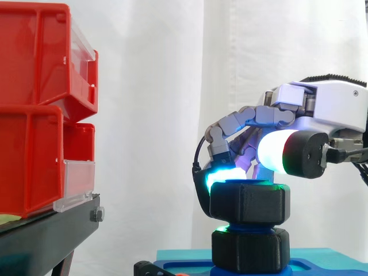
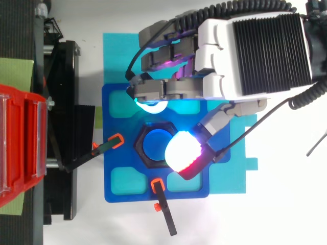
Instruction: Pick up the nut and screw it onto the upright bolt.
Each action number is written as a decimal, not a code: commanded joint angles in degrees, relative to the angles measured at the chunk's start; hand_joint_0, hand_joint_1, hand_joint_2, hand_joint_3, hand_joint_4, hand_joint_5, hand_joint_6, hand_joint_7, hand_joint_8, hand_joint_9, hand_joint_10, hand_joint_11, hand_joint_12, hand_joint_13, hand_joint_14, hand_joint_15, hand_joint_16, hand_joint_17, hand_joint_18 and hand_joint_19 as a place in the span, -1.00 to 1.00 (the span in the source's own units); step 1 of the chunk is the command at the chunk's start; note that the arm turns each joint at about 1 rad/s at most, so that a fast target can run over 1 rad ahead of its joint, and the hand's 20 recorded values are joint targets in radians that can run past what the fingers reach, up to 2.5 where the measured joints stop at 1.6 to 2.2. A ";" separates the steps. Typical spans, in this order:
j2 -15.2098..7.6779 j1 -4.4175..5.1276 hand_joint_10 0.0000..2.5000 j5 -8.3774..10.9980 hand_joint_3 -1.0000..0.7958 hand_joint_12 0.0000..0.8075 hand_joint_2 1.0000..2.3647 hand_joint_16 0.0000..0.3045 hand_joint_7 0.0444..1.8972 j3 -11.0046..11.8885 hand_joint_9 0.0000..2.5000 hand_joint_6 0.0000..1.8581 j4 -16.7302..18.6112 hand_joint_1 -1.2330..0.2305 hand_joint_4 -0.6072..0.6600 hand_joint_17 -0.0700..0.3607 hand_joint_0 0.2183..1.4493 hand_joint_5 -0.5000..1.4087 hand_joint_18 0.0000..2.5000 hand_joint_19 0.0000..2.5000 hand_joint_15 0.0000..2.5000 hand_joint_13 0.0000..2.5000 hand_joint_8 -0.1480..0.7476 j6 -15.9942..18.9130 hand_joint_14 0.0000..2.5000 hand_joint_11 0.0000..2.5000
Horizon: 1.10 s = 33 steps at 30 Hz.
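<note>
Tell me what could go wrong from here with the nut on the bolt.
The nut sits high on the blue bolt, just above the lower black hex piece. It has probably caught many threads, but it may still jam if turned off level. The hand hangs close over it, so a slip could knock it.

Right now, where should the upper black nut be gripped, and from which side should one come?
Probably across two opposite flat faces of the upper nut, coming down from above. It sits level on the upright blue bolt, its side faces exposed, and the flats give a hold for turning.
</note>
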 commanded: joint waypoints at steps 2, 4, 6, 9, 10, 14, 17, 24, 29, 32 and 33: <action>-0.03 -0.33 -1.00 -1.09 -0.44 -0.65 -1.00 -0.89 0.49 0.85 0.23 -0.43 0.20 0.38 0.11 -0.50 -0.49 -0.41 -0.39 -0.84 -0.98 -0.13 -0.10 0.07 -1.00 -0.94; -0.03 -0.51 -1.00 -1.80 -0.44 -0.64 -1.00 -0.88 0.54 1.65 0.21 -0.46 0.12 0.38 0.13 -0.49 -0.49 -0.41 -0.40 -0.84 -0.98 -0.15 -0.10 0.07 -1.00 -0.93; -0.03 -0.60 -1.00 -2.59 -0.44 -0.62 -1.00 -0.87 0.45 2.17 0.18 -0.46 0.20 0.39 0.18 -0.47 -0.49 -0.44 -0.43 -0.84 -0.97 -0.16 -0.10 0.07 -1.00 -0.93; -0.03 -0.68 -1.00 -3.64 -0.44 -0.59 -1.00 -0.86 0.26 2.70 0.13 -0.46 0.20 0.40 0.25 -0.45 -0.50 -0.47 -0.46 -0.84 -0.97 -0.19 -0.13 0.16 -1.00 -0.94; -0.03 -0.68 -1.00 -3.73 -0.44 -0.59 -1.00 -0.85 0.22 2.70 0.13 -0.46 0.20 0.40 0.28 -0.44 -0.50 -0.48 -0.46 -0.85 -0.98 -0.20 -0.13 0.16 -1.00 -0.93; -0.03 -0.51 -1.00 -3.73 -0.44 -0.56 -1.00 -0.85 0.04 2.70 0.08 -0.46 0.56 0.41 0.35 -0.43 -0.51 -0.51 -0.49 -0.86 -0.98 -0.23 -0.12 0.16 -1.00 -0.94; -0.03 -0.24 -1.00 -3.56 -0.44 -0.56 -1.00 -0.84 -0.06 2.70 0.05 -0.46 1.00 0.41 0.32 -0.42 -0.51 -0.53 -0.50 -0.86 -0.98 -0.25 -0.16 0.07 -1.00 -0.95; -0.12 1.16 -1.00 -3.47 -0.44 -0.54 -1.00 -0.82 -0.20 2.61 0.00 -0.46 3.63 0.43 0.28 -0.38 -0.53 -0.55 -0.53 -0.85 -0.99 -0.28 -0.18 -0.02 -1.00 -0.98; -0.12 2.48 -1.00 -1.80 -0.44 -0.53 -1.00 -0.81 -0.26 2.00 -0.03 -0.46 4.42 0.44 0.27 -0.37 -0.54 -0.56 -0.56 -0.87 -1.00 -0.33 -0.19 -0.46 -1.00 -1.00; -0.12 3.36 -1.00 -0.13 -0.44 -0.50 -1.00 -0.80 -0.25 0.59 -0.07 -0.46 4.51 0.44 0.27 -0.36 -0.54 -0.57 -0.59 -0.88 -1.00 -0.36 -0.21 -0.54 -1.00 -1.00; -0.12 3.36 -1.00 -0.13 -0.44 -0.50 -1.00 -0.80 -0.25 0.59 -0.07 -0.46 4.51 0.44 0.27 -0.35 -0.54 -0.57 -0.59 -0.88 -1.00 -0.36 -0.21 -0.54 -1.00 -1.00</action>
